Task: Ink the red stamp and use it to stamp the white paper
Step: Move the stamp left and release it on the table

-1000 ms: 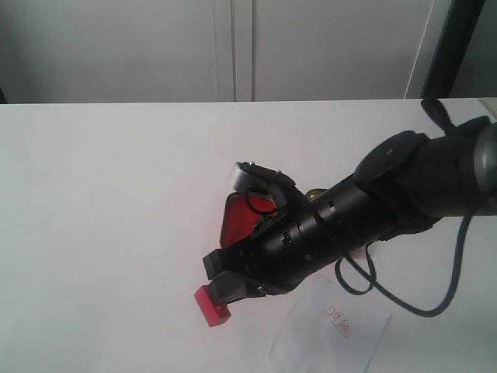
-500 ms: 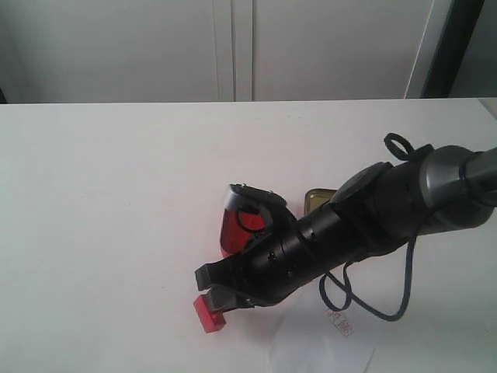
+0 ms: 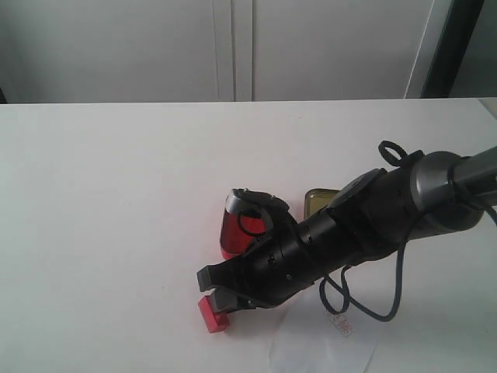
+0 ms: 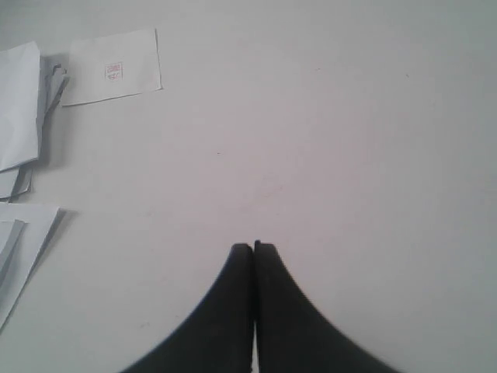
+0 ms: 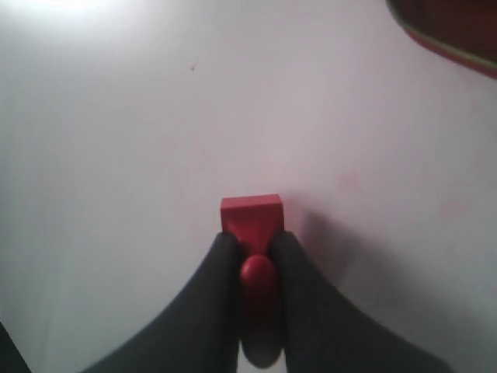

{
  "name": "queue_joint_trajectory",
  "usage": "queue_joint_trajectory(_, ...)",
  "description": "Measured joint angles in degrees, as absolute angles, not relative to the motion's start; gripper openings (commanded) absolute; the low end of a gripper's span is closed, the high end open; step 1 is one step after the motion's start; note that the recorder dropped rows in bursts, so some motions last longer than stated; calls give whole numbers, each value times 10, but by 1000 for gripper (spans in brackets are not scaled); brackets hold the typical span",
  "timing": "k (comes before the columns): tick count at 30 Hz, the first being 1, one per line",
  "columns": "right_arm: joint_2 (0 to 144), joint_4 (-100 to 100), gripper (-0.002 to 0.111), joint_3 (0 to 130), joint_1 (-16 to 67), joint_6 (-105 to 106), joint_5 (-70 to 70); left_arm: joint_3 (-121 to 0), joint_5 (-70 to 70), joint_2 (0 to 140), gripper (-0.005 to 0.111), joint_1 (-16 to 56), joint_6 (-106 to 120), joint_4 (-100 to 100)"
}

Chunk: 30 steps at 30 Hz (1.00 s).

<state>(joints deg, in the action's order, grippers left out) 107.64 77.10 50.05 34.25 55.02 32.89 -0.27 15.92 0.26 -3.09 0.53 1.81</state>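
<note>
The right gripper [image 3: 217, 289] reaches in from the right side of the worktop [image 3: 101, 194]. Its two black fingers [image 5: 220, 256] are clenched on the knobbed handle of the red stamp [image 3: 211, 315]. In the right wrist view the handle sits betw. the fingers, and the block base sticks out in front of the tips. In the ext. view the stamp is low under the gripper, approx. in the middle betw. the left and right sides. It is well apart from the back edge of the worktop, i.e. the edge along the grey cabinet doors [image 3: 233, 47]. The base is very close to the surface, but I cannot tell if it touches.

The white paper [image 3: 311, 350] lies flat near the stamp, on the side toward the right edge and partly under the black arm [image 3: 365, 221]. It has a small red imprint [image 3: 342, 328]. The red tin [image 3: 231, 233] is just behind the gripper, toward the back edge, and is partly hidden by the wrist. The gold-coloured tin [image 3: 317, 203] is near it, more to the right, w/ only one corner part visible beside the arm.

The left gripper [image 4: 254, 247] has its fingers pressed together tip to tip, over a pale bare surface. Well apart from it lies a separate white slip [image 4: 112, 68] w/ a small red mark. Just beside the slip are some white sheets [image 4: 19, 101] in a loose stack.
</note>
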Motion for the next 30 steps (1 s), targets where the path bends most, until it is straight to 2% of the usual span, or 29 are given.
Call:
queue_joint_trajectory(3,1076,771,30,500,343,550,328,-3,159,3,0,-31,5,18)
queue_joint_trajectory(11,1076,772,42,500,343,550,320,-3,159,3,0,-31,5,18)
queue_joint_trajectory(21,1076,774,43,500,341,546,310,-3,159,3,0,-31,5,18)
queue_joint_trajectory(30,1076,761,43,500,308,545,316,-3,159,3,0,-31,5,18)
